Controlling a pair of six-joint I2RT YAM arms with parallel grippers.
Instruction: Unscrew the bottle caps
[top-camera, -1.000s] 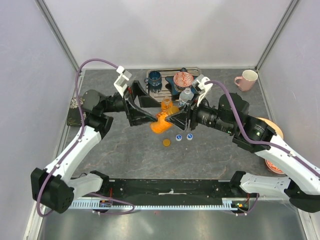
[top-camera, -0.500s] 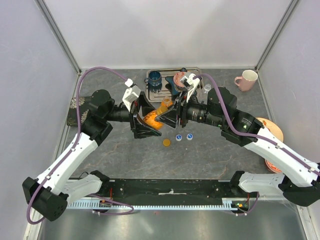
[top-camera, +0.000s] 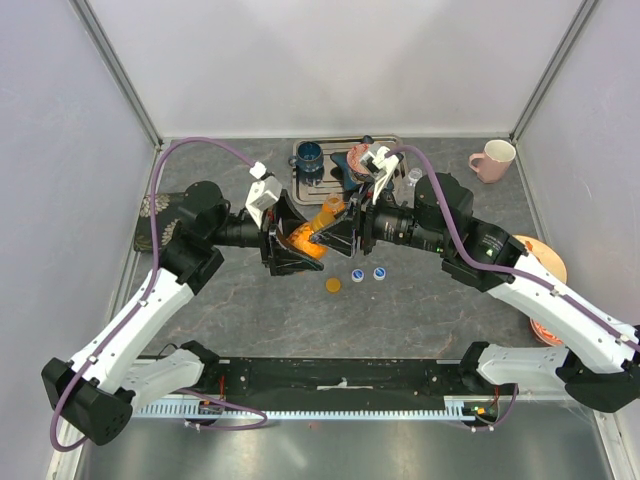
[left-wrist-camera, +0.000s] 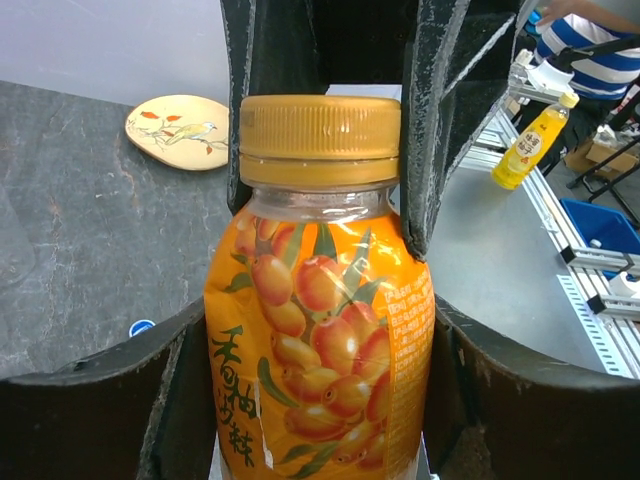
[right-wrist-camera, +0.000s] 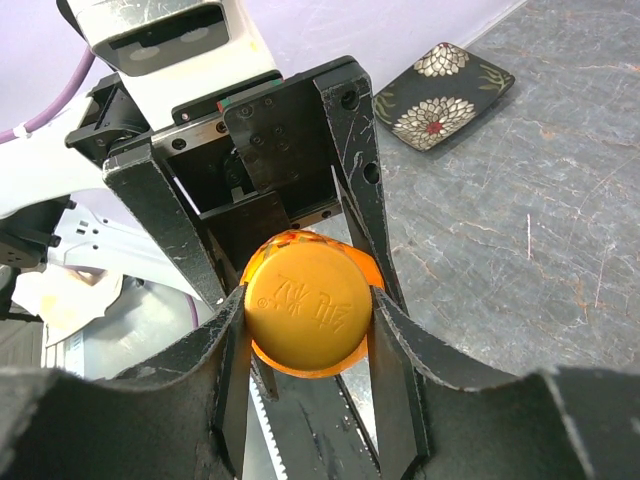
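An orange juice bottle (top-camera: 303, 241) hangs on its side above the table between my two grippers. My left gripper (top-camera: 291, 244) is shut on its labelled body (left-wrist-camera: 320, 330), with a finger pressed against each side. My right gripper (top-camera: 336, 233) is shut on its orange cap (right-wrist-camera: 307, 312), a finger on each flank of the cap (left-wrist-camera: 320, 128). A second orange bottle (top-camera: 331, 209) stands just behind them. On the table below lie a loose orange cap (top-camera: 333, 285) and two blue caps (top-camera: 357, 275) (top-camera: 379, 272).
A metal tray (top-camera: 300, 179) at the back holds a blue mug (top-camera: 308, 158) and a patterned bowl (top-camera: 366, 158). A pink mug (top-camera: 493, 160) stands at the back right. A flowered dark dish (top-camera: 150, 222) lies at the left and an orange plate (top-camera: 548, 262) at the right.
The right arm carried the orange bottle left by its cap. The left gripper, wide open before, moved in and closed on the bottle's body.
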